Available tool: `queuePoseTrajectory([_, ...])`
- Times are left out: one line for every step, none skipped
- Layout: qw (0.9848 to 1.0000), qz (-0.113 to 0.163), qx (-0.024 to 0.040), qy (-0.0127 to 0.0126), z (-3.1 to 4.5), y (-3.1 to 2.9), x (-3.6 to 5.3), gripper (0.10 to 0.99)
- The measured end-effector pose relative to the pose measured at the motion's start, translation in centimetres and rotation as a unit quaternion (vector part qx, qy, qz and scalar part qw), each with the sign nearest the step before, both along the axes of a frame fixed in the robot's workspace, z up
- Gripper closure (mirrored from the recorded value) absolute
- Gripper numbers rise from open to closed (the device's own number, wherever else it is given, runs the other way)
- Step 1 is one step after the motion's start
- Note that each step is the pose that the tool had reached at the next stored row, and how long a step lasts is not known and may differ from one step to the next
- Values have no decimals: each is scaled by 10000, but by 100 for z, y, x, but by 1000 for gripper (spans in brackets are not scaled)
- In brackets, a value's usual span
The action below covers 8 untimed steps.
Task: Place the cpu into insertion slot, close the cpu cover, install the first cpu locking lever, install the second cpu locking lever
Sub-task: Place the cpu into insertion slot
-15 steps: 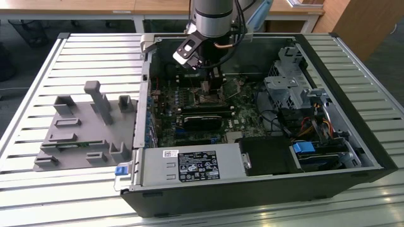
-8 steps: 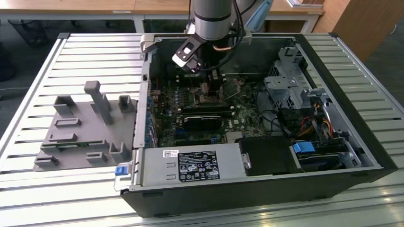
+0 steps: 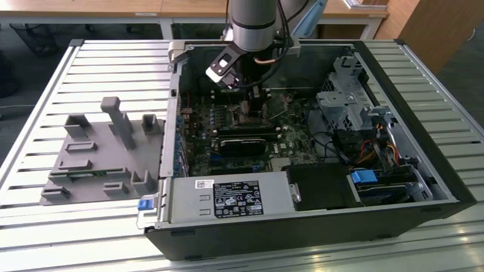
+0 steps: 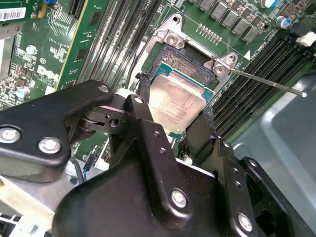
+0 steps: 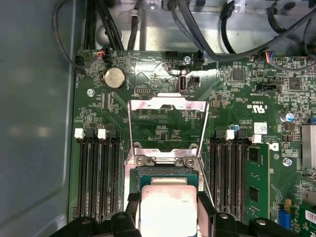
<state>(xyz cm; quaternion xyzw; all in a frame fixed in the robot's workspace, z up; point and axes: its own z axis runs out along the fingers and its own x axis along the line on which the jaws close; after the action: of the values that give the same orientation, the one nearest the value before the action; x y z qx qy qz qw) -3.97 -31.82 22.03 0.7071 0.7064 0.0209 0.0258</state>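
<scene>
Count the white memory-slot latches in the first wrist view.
4. Two white latches cap the slot bank nearer the grey case wall; two more cap the bank across the cpu. Other slot ends are hidden.

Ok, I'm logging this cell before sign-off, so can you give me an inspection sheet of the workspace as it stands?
Surface: slatted silver metal table carrying an open black computer case.
Job's things: silver-grey square cpu chip over the square silver-rimmed insertion slot, seating cannot be told; thin silver cover frame swung open; thin silver lever rod standing free of the slot.
Clutter: grey moulded fixture tray beside the case, on the exterior view's left.
Grippers: black tool shut on the chip's two edges.
Cables: black cable bundle beyond the board; coloured wires inside the case.
Surroundings: wooden desks behind the table.
</scene>
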Motion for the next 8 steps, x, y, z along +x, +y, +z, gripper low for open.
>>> queuePoseTrajectory([10000,1,0,0,-12,0,0,545])
queuePoseTrajectory([10000,0,0,0,-25,0,-3,545])
queuePoseTrajectory([10000,-1,0,0,-37,0,-5,545])
queuePoseTrajectory([10000,0,0,0,-49,0,-6,545])
queuePoseTrajectory([10000,1,0,0,-59,0,-7,545])
queuePoseTrajectory([10000,1,0,0,-69,0,-8,545])
queuePoseTrajectory([10000,1,0,0,-77,0,-8,545])
queuePoseTrajectory([10000,0,0,0,-83,0,-8,545])
